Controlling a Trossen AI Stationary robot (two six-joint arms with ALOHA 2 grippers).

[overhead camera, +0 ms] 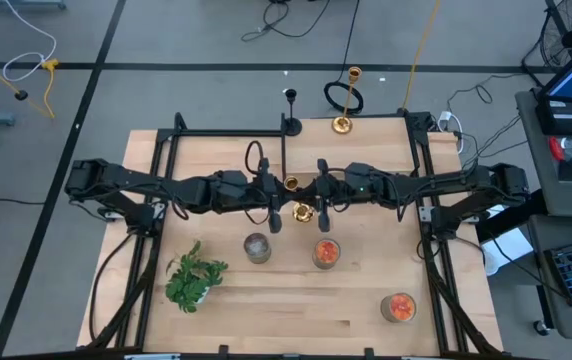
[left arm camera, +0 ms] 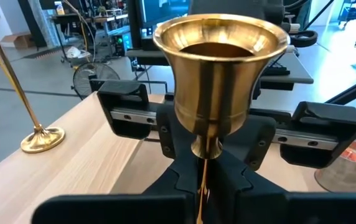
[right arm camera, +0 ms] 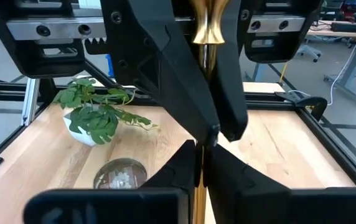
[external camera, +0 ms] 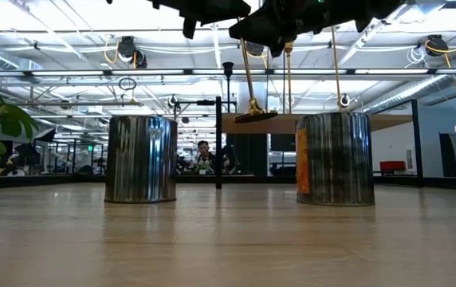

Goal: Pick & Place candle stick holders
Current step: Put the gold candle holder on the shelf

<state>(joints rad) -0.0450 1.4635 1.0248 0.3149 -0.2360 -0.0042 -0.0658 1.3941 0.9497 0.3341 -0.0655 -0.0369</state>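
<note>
Overhead, both arms meet at the surface's [overhead camera: 366, 310] middle, the left gripper [overhead camera: 274, 215] and right gripper [overhead camera: 323, 215] flanking a lifted gold holder [overhead camera: 302, 212]; another gold holder [overhead camera: 343, 124] and the black holder [overhead camera: 292, 124] stand at the far edge. Low down, the lifted holder's base [external camera: 253, 115] hangs tilted between two tins [external camera: 140, 158]. Through the left wrist, both grippers clamp its stem below the cup [left arm camera: 220, 62], likely a handover. Through the right wrist, the stem [right arm camera: 201, 99] runs between closed fingers [right arm camera: 165, 68].

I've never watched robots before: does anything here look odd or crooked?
One gold candle stick holder hangs tilted above the table, with the left gripper and right gripper both clamped on its stem.
</note>
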